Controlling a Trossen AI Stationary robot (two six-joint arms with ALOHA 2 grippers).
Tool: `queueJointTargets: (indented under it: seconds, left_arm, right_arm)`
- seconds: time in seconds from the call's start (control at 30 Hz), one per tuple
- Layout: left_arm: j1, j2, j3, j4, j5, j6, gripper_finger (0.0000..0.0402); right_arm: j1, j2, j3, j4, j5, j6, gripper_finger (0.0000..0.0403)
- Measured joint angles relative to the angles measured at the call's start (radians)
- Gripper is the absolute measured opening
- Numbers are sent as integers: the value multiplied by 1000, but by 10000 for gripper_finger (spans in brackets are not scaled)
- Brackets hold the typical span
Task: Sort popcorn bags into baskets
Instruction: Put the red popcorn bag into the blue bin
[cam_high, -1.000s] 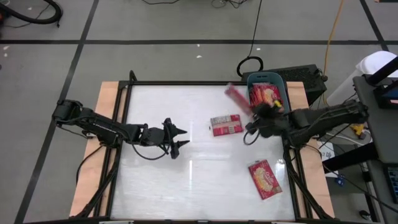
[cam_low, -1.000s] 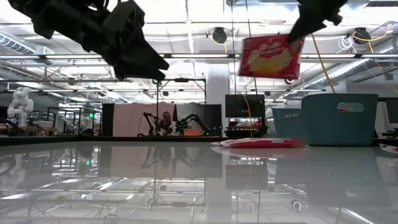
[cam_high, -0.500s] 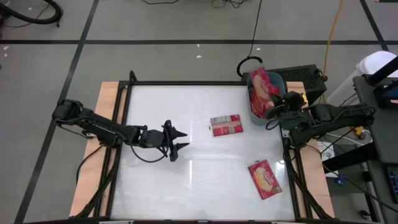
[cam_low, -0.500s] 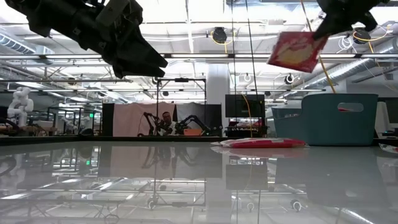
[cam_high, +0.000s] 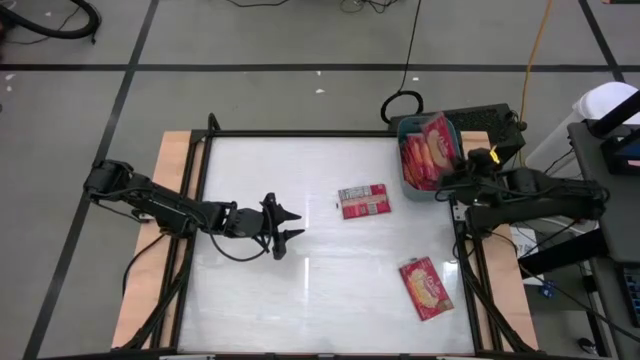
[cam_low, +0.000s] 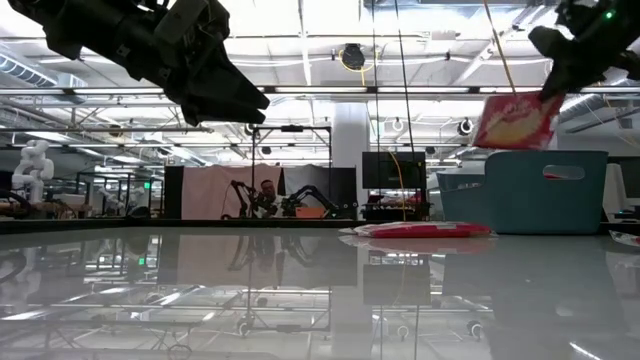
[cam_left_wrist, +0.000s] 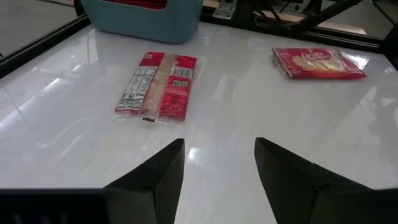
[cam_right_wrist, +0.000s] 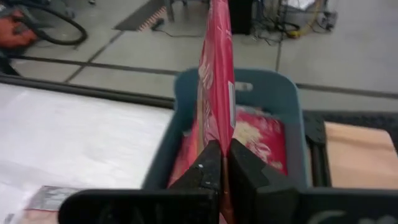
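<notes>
A red popcorn bag (cam_high: 438, 140) hangs over the teal basket (cam_high: 408, 172) at the table's far right, with my right gripper (cam_high: 452, 177) shut on it. Other red bags (cam_right_wrist: 264, 138) lie inside the basket. One bag (cam_high: 362, 201) lies flat on the table with its label face up, near the middle right. Another (cam_high: 425, 287) lies picture side up at the near right. My left gripper (cam_high: 290, 226) hovers open over the table's middle left, its fingers pointing toward the label-up bag (cam_left_wrist: 158, 86). My right gripper pinches one end of the popcorn bag (cam_right_wrist: 216, 134) between its two fingers (cam_right_wrist: 208, 163). The bag reaches away from the fingers and shows edge-on in the wrist view. It is lifted clear, tilted, above the basket's open top (cam_low: 517, 120).
The basket (cam_low: 545, 190) stands on the table at its far right corner. Black frame rails (cam_high: 200, 200) run along the table's sides. Dark equipment and cables (cam_high: 490, 125) sit behind the basket. The middle of the white tabletop (cam_high: 300, 290) bears nothing.
My right gripper has carried its popcorn bag toward the table's right edge, from beside the basket to above it. The gripper sank a little and rolled, turning the bag about.
</notes>
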Motion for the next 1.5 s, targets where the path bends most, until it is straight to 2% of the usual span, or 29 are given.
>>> queueJointTargets:
  seconds: [0.3, 0.6, 0.93, 1.23, 1.33, 1.5]
  left_arm:
    - [0, 0, 0, 0, 0, -4, 189]
    - [-4, 0, 0, 0, 0, -23, 195]
    - [-11, 0, 0, 0, 0, -11, 196]
    - [-13, 0, -1, -1, 17, -12, 196]
    - [-13, 0, -1, -2, 18, -12, 196]
    - [-13, 0, -1, -2, 17, -7, 196]
  right_arm:
    - [-82, -1, -89, 16, -60, 10, 0]
    - [-100, -1, -130, 57, -89, 15, 17]
    - [-171, 19, -130, 34, -89, 27, 83]
    - [-198, 50, -130, 180, -23, -127, 150]
    - [-195, 51, -129, 319, -102, -243, 154]
    - [-176, 103, -170, 644, -352, -373, 155]
